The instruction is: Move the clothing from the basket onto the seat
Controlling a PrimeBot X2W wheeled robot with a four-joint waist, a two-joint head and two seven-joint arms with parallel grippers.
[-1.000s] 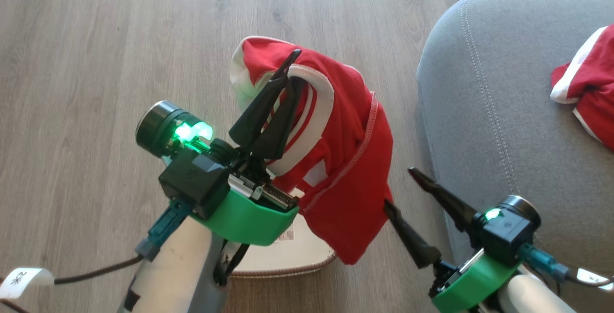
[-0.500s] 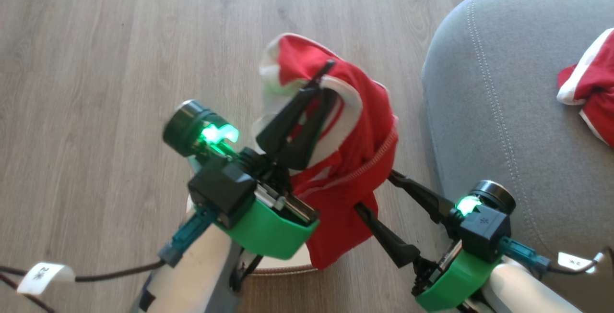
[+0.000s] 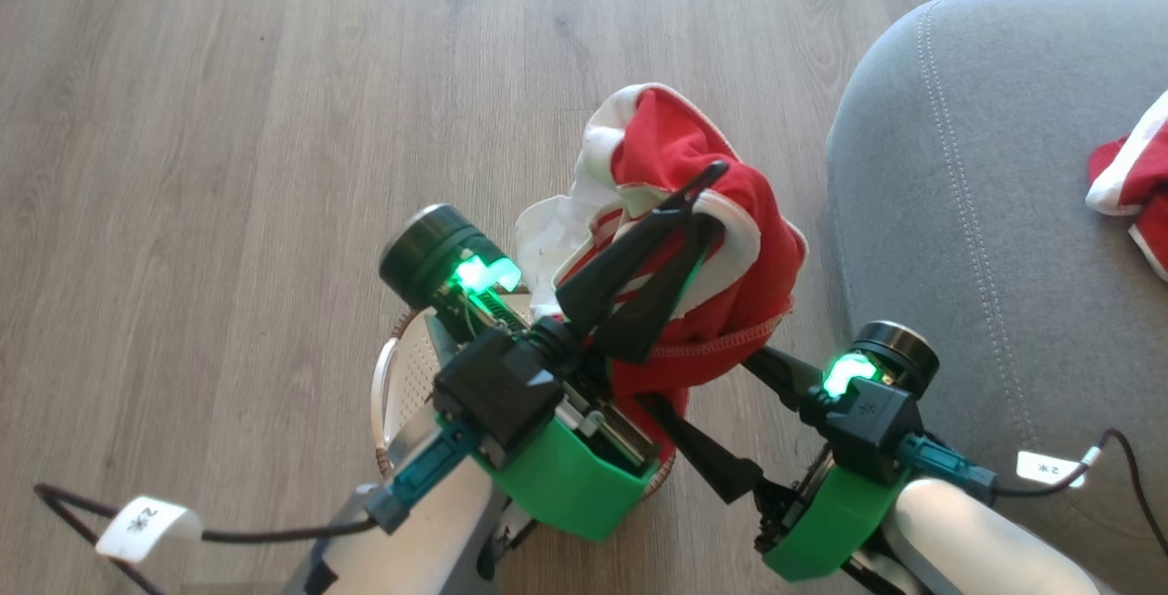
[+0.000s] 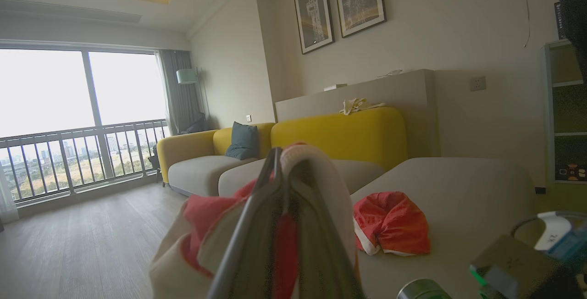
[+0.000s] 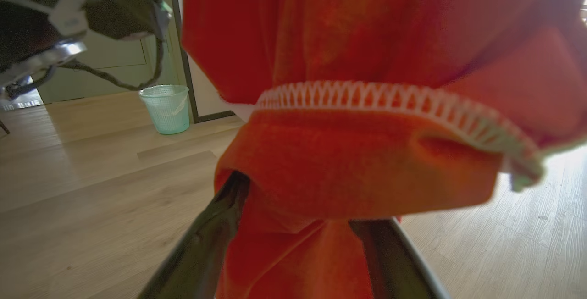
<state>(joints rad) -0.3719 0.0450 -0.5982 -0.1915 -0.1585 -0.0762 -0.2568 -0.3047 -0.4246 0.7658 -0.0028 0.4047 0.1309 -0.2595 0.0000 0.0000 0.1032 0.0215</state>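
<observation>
Left wrist view: bunched red clothing (image 4: 390,223) whole on the seat (image 4: 458,184).

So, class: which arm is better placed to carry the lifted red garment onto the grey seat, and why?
Right, probably. The left gripper is shut on the garment, lifted above the basket beside the seat. The right gripper is open on the seat's side, its fingers already straddling the hanging fabric.
</observation>
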